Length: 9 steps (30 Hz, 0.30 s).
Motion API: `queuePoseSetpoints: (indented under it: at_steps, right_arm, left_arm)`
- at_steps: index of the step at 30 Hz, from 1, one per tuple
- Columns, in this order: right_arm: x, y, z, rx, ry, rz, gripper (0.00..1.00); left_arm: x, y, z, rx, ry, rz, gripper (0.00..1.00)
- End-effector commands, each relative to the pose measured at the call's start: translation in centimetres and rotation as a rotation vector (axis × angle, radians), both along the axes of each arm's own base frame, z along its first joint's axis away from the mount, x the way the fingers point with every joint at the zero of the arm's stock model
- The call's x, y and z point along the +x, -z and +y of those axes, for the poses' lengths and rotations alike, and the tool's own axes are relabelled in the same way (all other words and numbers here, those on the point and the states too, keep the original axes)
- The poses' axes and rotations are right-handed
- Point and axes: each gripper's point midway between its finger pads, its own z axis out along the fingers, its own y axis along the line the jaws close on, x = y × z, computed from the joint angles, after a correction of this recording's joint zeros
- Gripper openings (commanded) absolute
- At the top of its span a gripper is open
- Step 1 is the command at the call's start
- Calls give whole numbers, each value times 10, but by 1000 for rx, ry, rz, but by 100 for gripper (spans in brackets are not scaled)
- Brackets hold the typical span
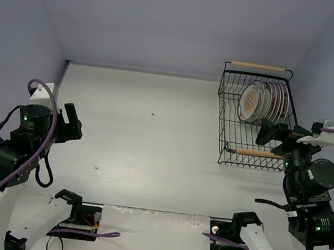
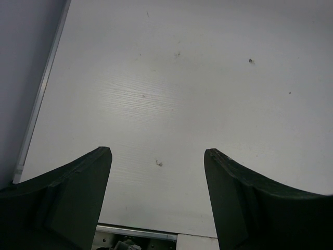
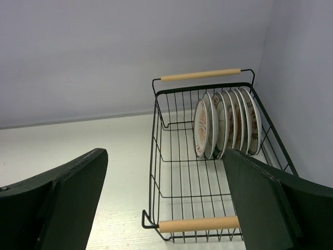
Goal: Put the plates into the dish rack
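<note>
Standing on edge in a close row, the plates (image 3: 225,125) occupy the far end of the dish rack (image 3: 192,182), just in front of its far wooden handle (image 3: 200,75). They lean slightly. The front plate shows an orange sunburst centre, and patterned rims show on those behind it. The exact number is hard to tell, since they overlap.

The rack sits on the desk (image 1: 151,147) in its far right corner, close beside the right wall. Its near wooden handle (image 3: 199,224) faces the arms.

The right claw (image 1: 274,132) hovers at the near right corner of the rack, above the near handle, pointing toward the plates. Its fingers (image 3: 67,198) are spread wide and hold nothing.

The left claw (image 2: 157,153) hangs over the left side of the desk, well apart from the rack. It is also spread wide and holds nothing, with only bare white desk surface between its fingers. A few small dark specks mark the surface there.
</note>
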Motion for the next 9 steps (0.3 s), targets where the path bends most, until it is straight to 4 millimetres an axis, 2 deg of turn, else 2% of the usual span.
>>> queuePoseSetpoints:
  at_steps: [1, 9]
  right_arm:
    - [-6, -31, -3, 1, 10, -96, 100]
    - [-11, -33, -2, 4, 2, -104, 100]
  left_arm:
    - [1, -20, 4, -2, -16, -61, 72]
    - [-3, -28, 7, 0, -24, -91, 72]
